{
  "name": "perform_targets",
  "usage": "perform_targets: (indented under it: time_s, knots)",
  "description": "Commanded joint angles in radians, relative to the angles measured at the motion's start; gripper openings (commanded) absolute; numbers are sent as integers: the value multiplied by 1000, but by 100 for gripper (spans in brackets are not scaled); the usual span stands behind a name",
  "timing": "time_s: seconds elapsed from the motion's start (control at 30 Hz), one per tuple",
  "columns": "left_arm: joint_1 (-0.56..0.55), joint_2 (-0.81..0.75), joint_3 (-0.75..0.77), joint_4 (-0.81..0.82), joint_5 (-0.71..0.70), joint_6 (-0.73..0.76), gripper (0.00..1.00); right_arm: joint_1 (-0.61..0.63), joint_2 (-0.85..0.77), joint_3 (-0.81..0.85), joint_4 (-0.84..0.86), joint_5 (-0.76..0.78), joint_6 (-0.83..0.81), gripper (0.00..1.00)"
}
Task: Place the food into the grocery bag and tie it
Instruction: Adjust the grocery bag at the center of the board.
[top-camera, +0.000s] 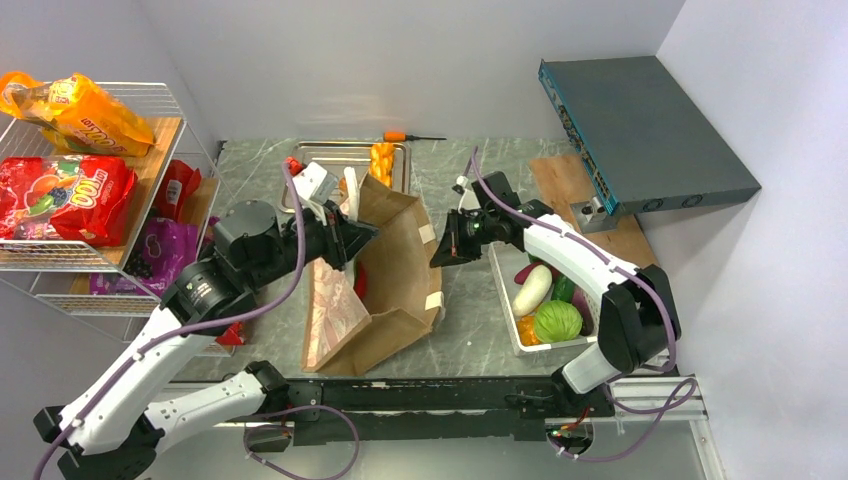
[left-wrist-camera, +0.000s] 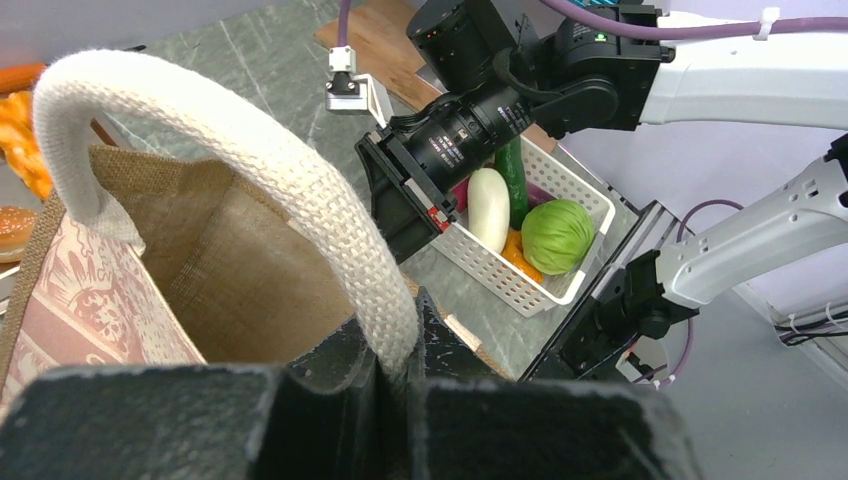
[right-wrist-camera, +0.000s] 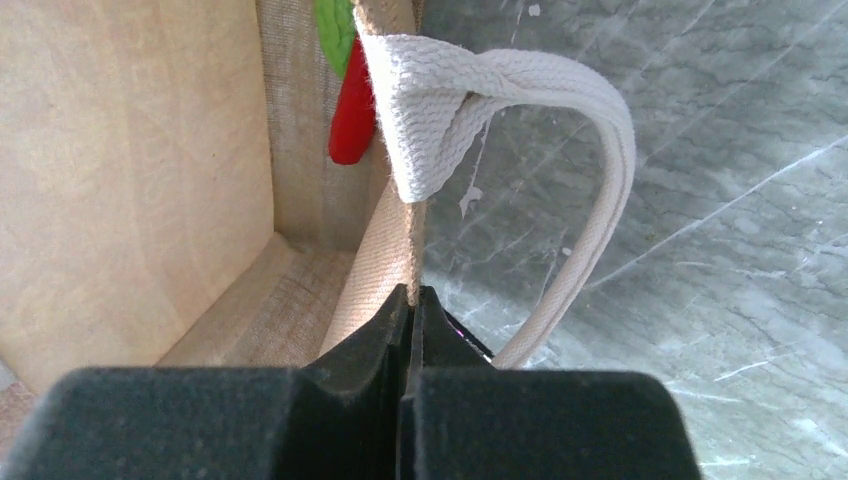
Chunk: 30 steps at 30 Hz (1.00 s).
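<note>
Plainly, the tall brown grocery bag (top-camera: 395, 280) lies on the grey marble table (top-camera: 470, 322) between the arms, long axis running near to far. The left gripper (left-wrist-camera: 396, 372) is clamped on its white woven handle (left-wrist-camera: 250, 160). The right gripper (right-wrist-camera: 412, 300) is pinched tight on the opposite rim (right-wrist-camera: 412, 245). The vegetables (top-camera: 557, 320) sit in the white plastic basket (top-camera: 545, 348), nearer the right arm.

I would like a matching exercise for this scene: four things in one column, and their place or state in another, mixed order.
1. left gripper
2. right gripper
3. red chili
4. green cabbage

a. in the white basket
b. shut on the rim of the grocery bag
c. inside the bag
d. shut on the white handle

Pairs: 1-d, 2-b, 3-c, 4-a
</note>
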Motion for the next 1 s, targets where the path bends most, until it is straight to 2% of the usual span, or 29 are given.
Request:
perform_targets:
  time_s: [0.0, 0.17, 0.2, 0.23, 0.27, 0.3, 0.33, 0.37, 0.53, 0.73, 0.83, 0.97]
  knots:
    - [1, -28, 14, 50, -26, -7, 0, 7, 6, 51, -21, -13, -30, 0]
    - [1, -54, 24, -12, -100, -23, 0, 5, -12, 193, -181, 63, -84, 0]
    - [1, -68, 23, -29, -139, -35, 5, 5, -18, 224, -217, 83, -94, 0]
    - [3, -86, 20, -53, -181, -54, 22, 5, -22, 253, -252, 101, -105, 0]
    - [1, -103, 15, -75, -222, -73, 45, 4, -27, 276, -284, 119, -115, 0]
    - [1, -119, 13, -96, -252, -87, 61, 3, -32, 298, -313, 130, -122, 0]
    - [3, -132, 11, -126, -285, -110, 87, 3, -37, 314, -340, 136, -129, 0]
    - [3, -143, 11, -157, -321, -127, 98, 2, -43, 329, -362, 140, -135, 0]
    - [3, -189, -9, -246, -383, -195, 99, -1, -67, 399, -453, 167, -150, 0]
    - [4, -150, 60, -312, -401, -194, 94, -2, -45, 545, -579, 210, -184, 0]
    - [3, -127, 90, -311, -392, -186, 99, -4, -30, 601, -626, 226, -206, 0]
    - [2, -97, 152, -339, -391, -174, 100, -6, -30, 639, -670, 261, -224, 0]
